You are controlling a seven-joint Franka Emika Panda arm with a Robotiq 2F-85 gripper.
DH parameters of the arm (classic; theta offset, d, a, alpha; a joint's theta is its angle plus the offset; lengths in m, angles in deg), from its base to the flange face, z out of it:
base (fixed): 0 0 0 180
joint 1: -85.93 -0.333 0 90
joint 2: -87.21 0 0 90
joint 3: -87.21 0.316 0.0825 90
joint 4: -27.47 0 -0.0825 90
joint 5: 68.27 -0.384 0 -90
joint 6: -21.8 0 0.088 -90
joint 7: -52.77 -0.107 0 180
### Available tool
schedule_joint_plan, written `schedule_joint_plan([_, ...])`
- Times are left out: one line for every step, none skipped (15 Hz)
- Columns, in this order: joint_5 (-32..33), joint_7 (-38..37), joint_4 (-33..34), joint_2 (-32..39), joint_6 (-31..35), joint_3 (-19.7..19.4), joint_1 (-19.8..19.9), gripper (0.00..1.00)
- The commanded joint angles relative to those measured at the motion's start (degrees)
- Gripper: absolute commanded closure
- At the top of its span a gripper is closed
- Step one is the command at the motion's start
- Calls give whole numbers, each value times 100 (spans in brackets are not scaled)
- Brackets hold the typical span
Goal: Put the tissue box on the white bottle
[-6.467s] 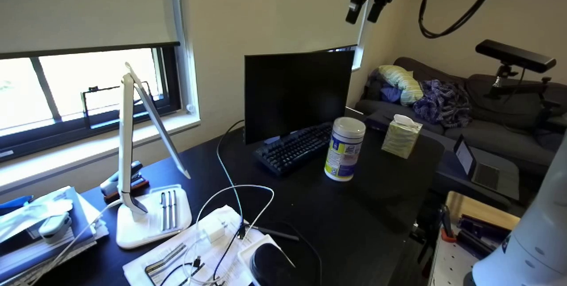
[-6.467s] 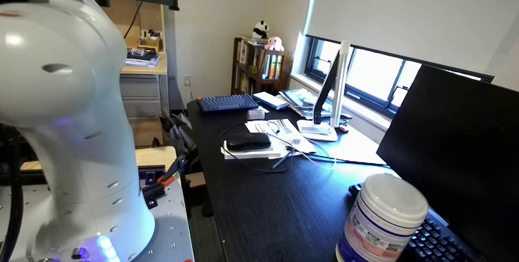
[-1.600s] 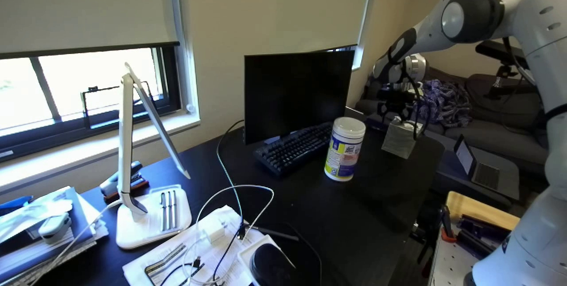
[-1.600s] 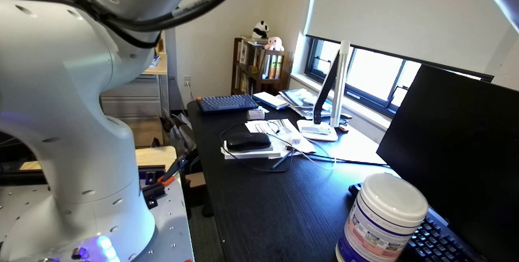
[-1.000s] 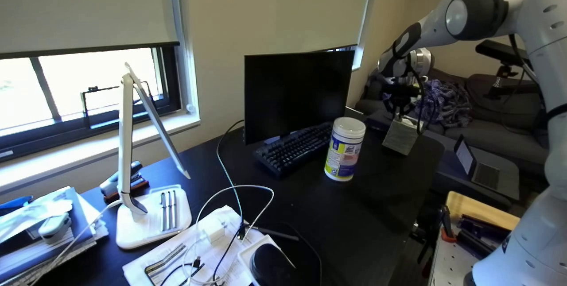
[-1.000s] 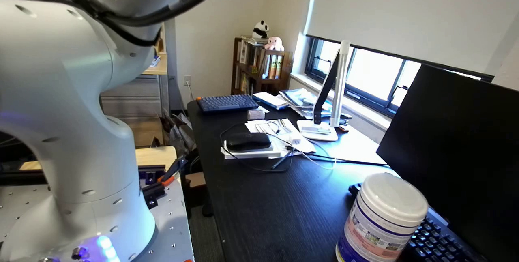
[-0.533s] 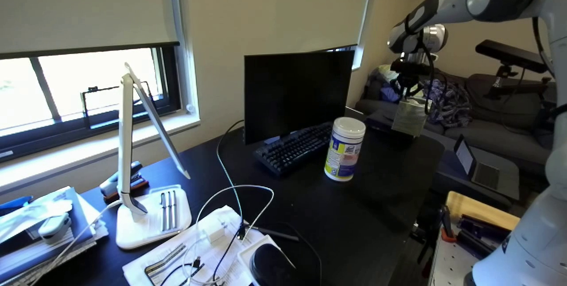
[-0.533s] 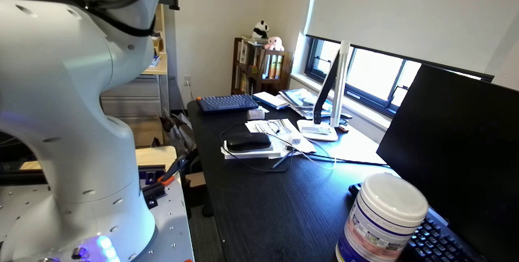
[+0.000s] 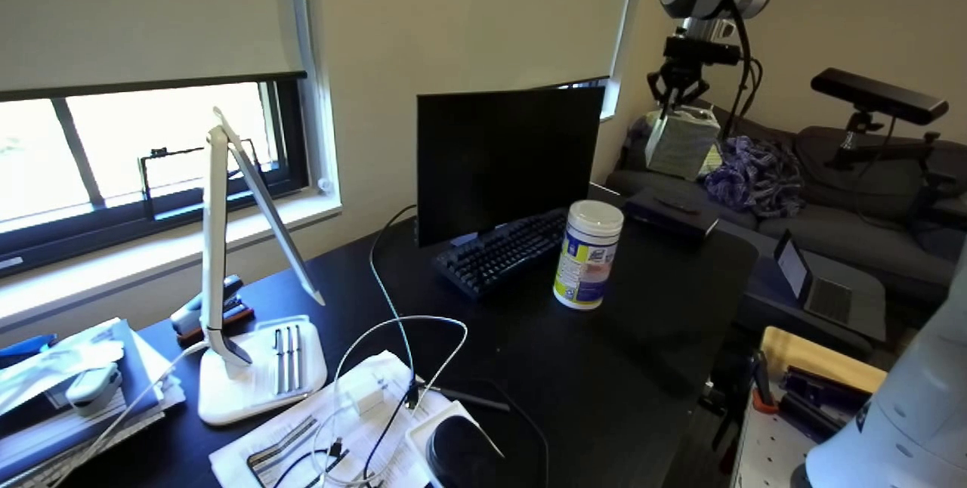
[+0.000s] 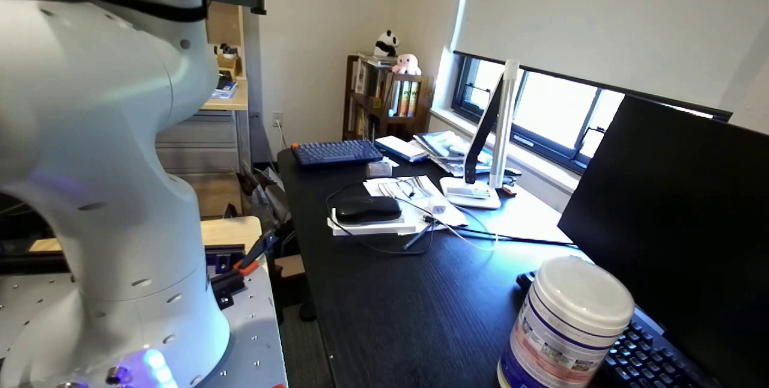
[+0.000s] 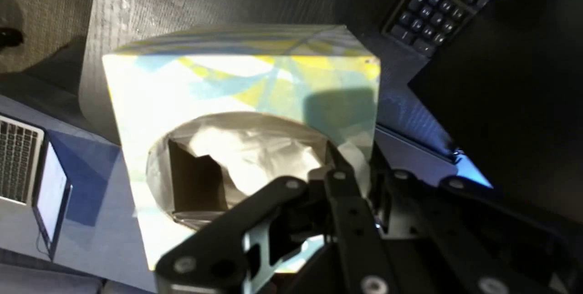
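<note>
Yellow, blue and white on the box (image 9: 682,146), up in the air, off the desk (image 9: 634,329). Clenched tight on one side of the box: the black claw (image 9: 668,104), in the wrist view with one finger at the round hole, the other just past the edge, and the box's side pinched between. Inside the hole, white tissue (image 11: 243,162), all crumpled. Well apart from the box, the white bottle (image 9: 588,255), upright on the desk in both exterior views, lid on top, with yellow and blue on the label. Just beside the bottle, a black keyboard (image 9: 502,250), and next to that a big dark screen (image 9: 506,163). Below the box in an exterior view, a dark flat thing (image 9: 668,212), too dim to name. White and smooth, parts of the arm (image 10: 120,154) in both exterior views, with a blue light (image 10: 157,367) down low. Over at the other end of the desk, a white lamp (image 9: 214,246), some papers (image 10: 450,217) and a second keyboard (image 10: 336,154). Past that end, a brown shelf (image 10: 425,97) with a toy panda (image 10: 385,45) and a pink toy (image 10: 407,65) up top. Behind the lamp, a bright window (image 9: 121,133) with a shade (image 9: 143,12) partway down. Past the desk on the box's side, a dark sofa (image 9: 854,239) with a heap of purple cloth (image 9: 759,174), and nearer, an open laptop (image 9: 829,301).
</note>
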Motion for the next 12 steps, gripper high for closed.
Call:
schedule_joint_plan([761,243,-1047,-1257,-114,240,-466,97])
schedule_joint_plan([894,311,-1222,-1489,-169,337,-548,97])
schedule_joint_plan([1086,347,-1556,-1865,-213,441,-639,97])
schedule_joint_plan([1227,429,-1782,-2139,-258,545,-694,97])
schedule_joint_plan([1380,503,-2117,-2501,-260,662,-742,97])
schedule_joint_plan([1463,646,-2334,-2759,-304,760,-758,97])
schedule_joint_plan([1461,868,-2538,-3038,-458,825,-755,97])
schedule_joint_plan([1404,1152,-2618,-3174,-613,843,-752,97])
schedule_joint_plan([1271,703,-2155,-2597,-456,861,-692,89])
schedule_joint_plan([1269,859,-2335,-2834,-548,896,-693,89])
schedule_joint_plan([1267,952,-2460,-3002,-581,903,-689,89])
schedule_joint_plan([1265,999,-2533,-3098,-584,900,-685,89])
